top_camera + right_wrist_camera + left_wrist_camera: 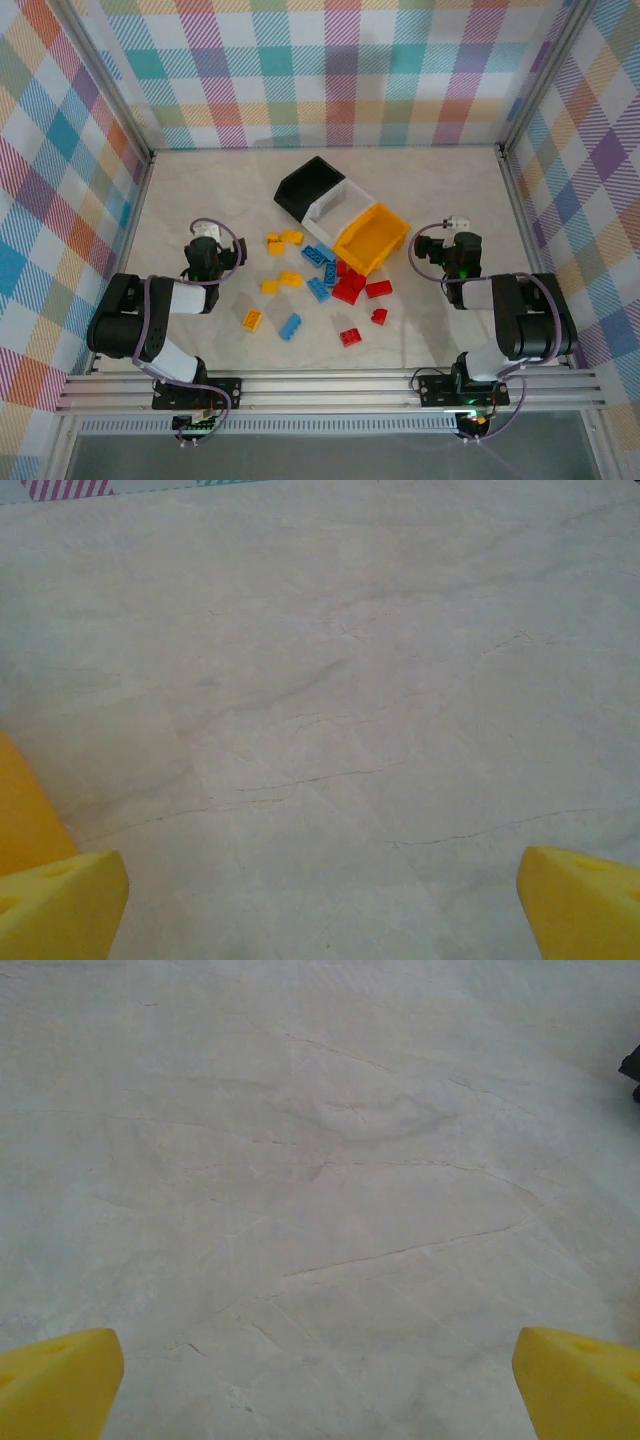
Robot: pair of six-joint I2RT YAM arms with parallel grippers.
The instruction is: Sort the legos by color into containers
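left fingers (60, 1385): released and spread wide. The two yellow tips sit at the opposite lower corners of the left wrist view with bare pale desk (320, 1210) between them. They grasp nothing and touch nothing.
right fingers (65, 910): likewise released and wide apart, with yellow tips at the lower corners of the right wrist view and nothing gripped. An orange surface (20, 800) shows just above the tip on that view's left, cropped too tightly to identify.
left arm (150, 320): folded by the desk's near-left corner, wrist aimed toward the far edge, left of the bricks and apart from them.
right arm (510, 320): folded by the near-right corner, wrist aimed toward the far edge, near the right side of the bins without touching them.
containers (322, 212): three open-top bins joined in a row, around the middle of the desk's far half. The row slants from the black bin (288, 205) at its far-left end, through the white bin (318, 214), to the yellow-orange bin (352, 255) at its near-right end.
legos (349, 288): small studded bricks lying loose about the desk's middle, on the near side of the bins and outside them.
yellow-orange legos (252, 320): scattered over the left part of the spread.
light blue legos (290, 326): in the middle of the spread, between the other two colours.
red legos (349, 337): on the right part, with a cluster just beside the yellow-orange bin's near wall and others closer to the near edge.
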